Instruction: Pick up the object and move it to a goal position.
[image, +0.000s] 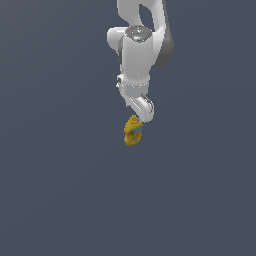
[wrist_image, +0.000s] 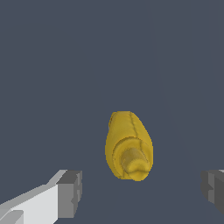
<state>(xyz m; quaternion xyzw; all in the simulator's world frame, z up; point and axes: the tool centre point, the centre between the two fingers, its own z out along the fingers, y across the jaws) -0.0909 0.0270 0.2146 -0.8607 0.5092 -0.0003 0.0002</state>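
Bottle (wrist_image: 129, 146) stands on the gray floor (image: 60, 190), cap pointing up, right under the gripper (wrist_image: 140, 192), whose fingers (wrist_image: 70, 192) are spread wide so both can drop around it

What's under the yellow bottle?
Under the yellow bottle only the plain grey floor shows. The spot right beneath it is covered by the bottle itself. The open fingers sit on either side, not touching it.
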